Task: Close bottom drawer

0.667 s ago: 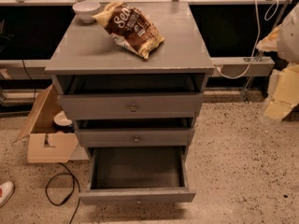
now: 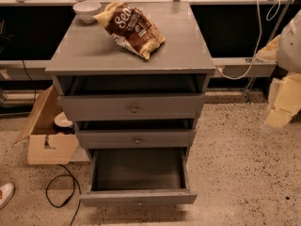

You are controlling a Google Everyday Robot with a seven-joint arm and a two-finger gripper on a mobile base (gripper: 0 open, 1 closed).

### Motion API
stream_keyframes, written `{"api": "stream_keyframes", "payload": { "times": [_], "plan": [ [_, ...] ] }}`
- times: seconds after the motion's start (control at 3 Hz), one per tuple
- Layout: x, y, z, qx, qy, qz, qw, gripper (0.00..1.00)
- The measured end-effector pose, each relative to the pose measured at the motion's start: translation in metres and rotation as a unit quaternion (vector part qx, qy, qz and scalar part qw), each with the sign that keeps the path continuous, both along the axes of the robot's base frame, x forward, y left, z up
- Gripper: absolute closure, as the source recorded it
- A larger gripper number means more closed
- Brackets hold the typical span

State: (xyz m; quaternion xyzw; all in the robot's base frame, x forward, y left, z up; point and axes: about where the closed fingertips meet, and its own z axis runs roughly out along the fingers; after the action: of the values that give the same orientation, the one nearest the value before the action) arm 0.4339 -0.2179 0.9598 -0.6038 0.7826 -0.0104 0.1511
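Speckled floor (image 2: pixel 240 173); grey wooden bottom drawer (image 2: pixel 138 197) open; hand (image 2: pixel 283 105) far right, grip unclear

Dim all over, with a warm, brownish look. Lit softly from above: palest on the flat top of the table (image 2: pixel 183 51), with a faint shine near its back edge. Dark just under that top. Deep shade inside the open bottom drawer (image 2: pixel 138 171), darkest by its back wall. Nearly black behind the table. Bright white on the bowl (image 2: pixel 86 9) at the table's back left corner. A little glare on the chip bag (image 2: pixel 131 29) beside it. Even light on the floor in front of the table, no hard shadows. Soft and fuzzy everywhere, most of all right of the table, at the pale gripper (image 2: pixel 282 102).
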Motion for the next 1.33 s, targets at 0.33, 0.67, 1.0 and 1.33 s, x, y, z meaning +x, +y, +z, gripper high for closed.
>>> {"api": "stream_keyframes", "payload": {
  "times": [0.33, 0.67, 1.0, 1.33],
  "plan": [
    [-0.009, -0.005, -0.05, 0.049, 0.035, -0.013, 0.9981, 0.0],
    [-0.026, -0.018, -0.134, 0.112, 0.063, -0.062, 0.9898, 0.0],
    [-0.027, -0.009, -0.24, 0.172, 0.088, -0.104, 0.9756, 0.0],
    [-0.016, -0.011, -0.229, 0.167, 0.064, -0.107, 0.9781, 0.0]
  ]
}}
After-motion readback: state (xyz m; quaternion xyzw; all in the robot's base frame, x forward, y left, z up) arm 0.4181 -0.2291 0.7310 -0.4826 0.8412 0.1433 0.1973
